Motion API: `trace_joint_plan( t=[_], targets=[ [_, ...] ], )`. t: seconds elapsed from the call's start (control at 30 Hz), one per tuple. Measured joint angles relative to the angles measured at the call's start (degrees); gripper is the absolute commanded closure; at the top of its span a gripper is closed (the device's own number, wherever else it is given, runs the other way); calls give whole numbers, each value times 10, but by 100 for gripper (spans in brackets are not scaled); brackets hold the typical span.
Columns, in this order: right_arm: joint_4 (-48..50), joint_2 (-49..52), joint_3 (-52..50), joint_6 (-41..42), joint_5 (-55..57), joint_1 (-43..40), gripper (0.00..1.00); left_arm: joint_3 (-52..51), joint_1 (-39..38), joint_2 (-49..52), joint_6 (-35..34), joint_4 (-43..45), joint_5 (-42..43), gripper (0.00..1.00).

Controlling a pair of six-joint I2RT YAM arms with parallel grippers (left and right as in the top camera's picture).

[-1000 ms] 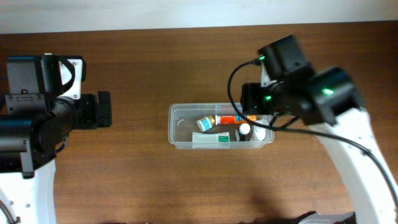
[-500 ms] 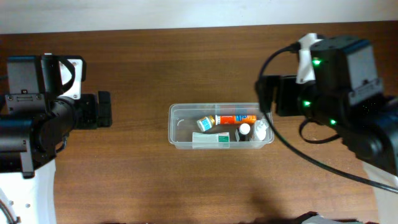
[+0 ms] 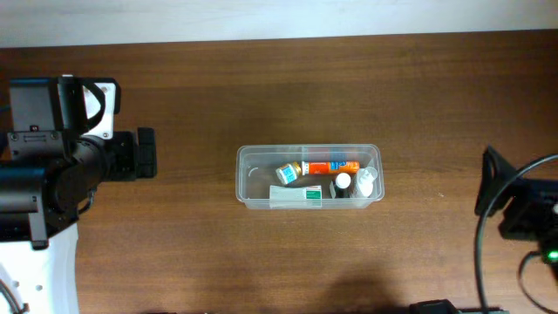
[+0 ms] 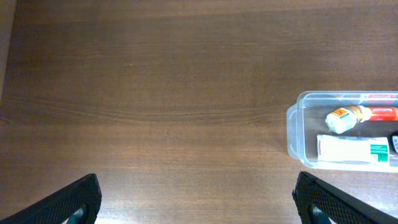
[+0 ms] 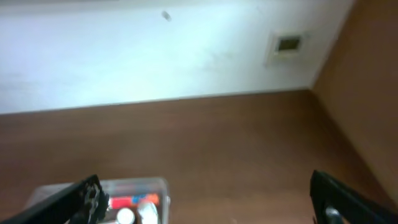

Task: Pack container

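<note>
The clear plastic container (image 3: pixel 245 177) sits mid-table. Inside lie an orange tube (image 3: pixel 332 166), a white-and-green tube (image 3: pixel 296 197), a small bottle (image 3: pixel 287 172) and two white-capped items (image 3: pixel 364 182). My left gripper (image 3: pixel 146 153) is open and empty, well left of the container. In the left wrist view the left gripper (image 4: pixel 198 205) hangs over bare wood with the container (image 4: pixel 292 130) at the right edge. My right arm (image 3: pixel 516 209) is at the lower right, away from the container. The right gripper (image 5: pixel 208 202) is open and empty, and the blurred container (image 5: pixel 163 186) lies lower left.
The table is dark brown wood (image 3: pixel 261 87). A white wall (image 5: pixel 155 56) with a small wall plate (image 5: pixel 287 44) lies beyond the far table edge. The left arm's body (image 3: pixel 44 183) fills the left side of the overhead view.
My right arm has pulled back from over the container's right end to the lower right edge of the overhead view. The left arm and the container's contents have not moved.
</note>
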Motion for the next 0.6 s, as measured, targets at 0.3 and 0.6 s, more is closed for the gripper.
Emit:
trace_joint_plan(
  t=[0.3, 0.6],
  targets=[
    [180, -177, -427, -13, -91, -52, 1, -1, 0, 0, 0, 0, 0, 0],
    [239, -381, -721, -12, -141, -53, 2, -1, 0, 0, 0, 0, 0, 1]
  ],
)
